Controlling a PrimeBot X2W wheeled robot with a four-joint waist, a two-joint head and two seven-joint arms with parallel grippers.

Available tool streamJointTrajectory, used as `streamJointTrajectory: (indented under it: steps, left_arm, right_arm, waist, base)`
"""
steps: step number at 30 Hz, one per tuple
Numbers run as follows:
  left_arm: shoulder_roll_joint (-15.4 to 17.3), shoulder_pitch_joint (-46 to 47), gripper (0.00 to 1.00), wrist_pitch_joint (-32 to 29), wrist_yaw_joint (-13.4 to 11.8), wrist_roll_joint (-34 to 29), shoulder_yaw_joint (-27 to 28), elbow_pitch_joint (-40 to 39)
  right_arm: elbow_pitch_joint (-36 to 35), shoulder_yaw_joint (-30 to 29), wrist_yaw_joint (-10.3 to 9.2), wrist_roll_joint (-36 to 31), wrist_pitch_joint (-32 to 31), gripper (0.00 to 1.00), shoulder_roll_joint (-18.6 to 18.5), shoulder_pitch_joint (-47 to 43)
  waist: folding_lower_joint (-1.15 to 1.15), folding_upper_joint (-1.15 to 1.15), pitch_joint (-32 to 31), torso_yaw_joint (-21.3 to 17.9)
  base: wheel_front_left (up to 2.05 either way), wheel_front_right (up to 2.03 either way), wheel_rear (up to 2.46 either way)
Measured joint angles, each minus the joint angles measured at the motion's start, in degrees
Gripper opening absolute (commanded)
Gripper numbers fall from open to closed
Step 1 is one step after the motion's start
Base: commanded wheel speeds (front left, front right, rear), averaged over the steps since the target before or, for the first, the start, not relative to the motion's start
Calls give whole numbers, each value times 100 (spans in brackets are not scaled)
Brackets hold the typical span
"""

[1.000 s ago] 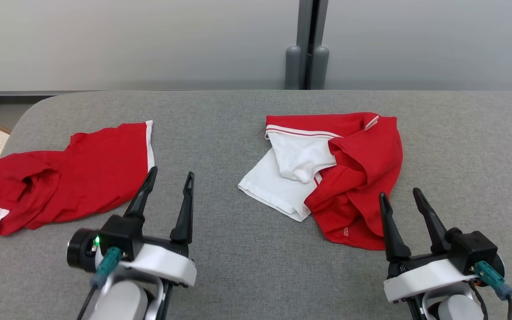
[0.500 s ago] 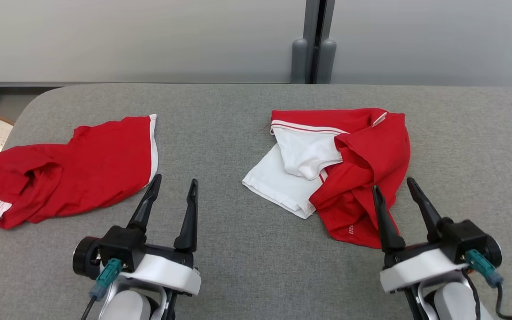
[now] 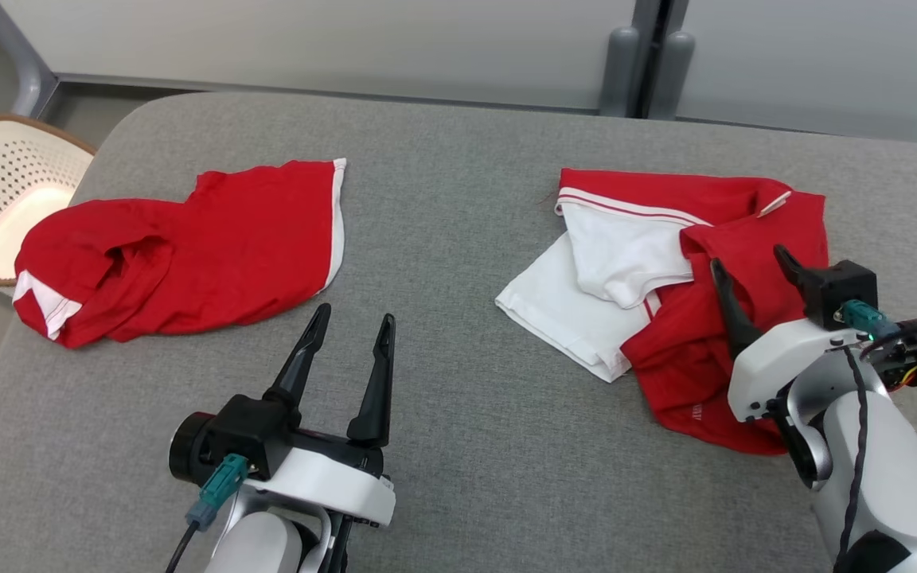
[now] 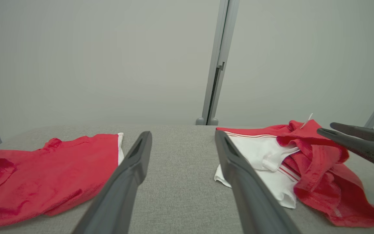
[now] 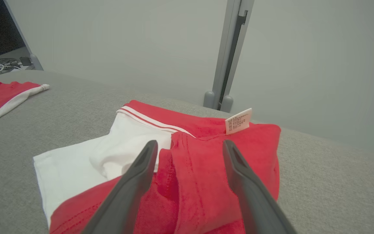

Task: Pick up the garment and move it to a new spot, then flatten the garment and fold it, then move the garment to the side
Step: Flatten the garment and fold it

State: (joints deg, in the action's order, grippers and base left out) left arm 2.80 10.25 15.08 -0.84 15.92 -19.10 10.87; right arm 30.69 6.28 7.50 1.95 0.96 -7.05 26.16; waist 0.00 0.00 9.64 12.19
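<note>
basket [image 3: 5,163]: cut by head view's left edge | right garment [image 3: 745,215]: near corner hidden behind right gripper [image 3: 747,256]; hem print [image 3: 697,412] too small to read | label [image 5: 238,121]: text unreadable | right wrist view: fingers [image 5: 131,185] cover garment's near part | left garment [image 4: 50,169]: cut by left wrist view's left edge | right gripper: base cut off at that view's right edge

White wrist housings [image 3: 323,487] carry dark tapered fingers [image 3: 375,382], teal plugs [image 3: 220,484], black cables [image 3: 852,477].
</note>
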Motion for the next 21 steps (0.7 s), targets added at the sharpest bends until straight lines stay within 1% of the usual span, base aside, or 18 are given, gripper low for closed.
streamJointTrajectory:
  steps: [4, 5, 6, 9, 12, 18, 21]
  left_arm:
    - [-2, 52, 100, 1, -60, 126, -70, -135]
    - [0, 53, 100, 1, -77, 132, -80, -145]
    - [2, 53, 100, 1, -78, 132, -94, -142]
    - [1, 53, 100, 1, -78, 133, -116, -129]
    - [0, 53, 100, 1, -89, 133, -90, -98]
    - [-1, 46, 100, 1, -94, 88, -40, -60]
    - [0, 12, 100, 1, -91, 46, -21, -60]
  right_arm:
    - [352, -114, 0, -124, -390, 100, -116, 246]
    - [408, -121, 0, -149, -461, 57, -134, 285]
    - [466, -135, 0, -152, -509, 0, -157, 322]
    - [515, -108, 0, -152, -450, 0, -203, 377]
    - [460, 87, 0, -15, -292, 0, -121, 416]
    - [52, 842, 0, 534, 151, 0, 93, 451]
    - [-256, 1050, 0, 788, 320, 0, 103, 570]
  waist:
    - [0, 0, 165, 189]
    - [0, 0, 201, 227]
    - [0, 0, 234, 263]
    - [0, 0, 288, 344]
    - [0, 0, 249, 350]
    - [0, 0, 40, 247]
    - [0, 0, -71, 155]
  base:
    - [0, 0, 0]
    - [0, 0, 0]
    - [0, 0, 0]
    - [0, 0, 0]
    - [0, 0, 0]
    - [0, 0, 0]
    - [0, 0, 0]
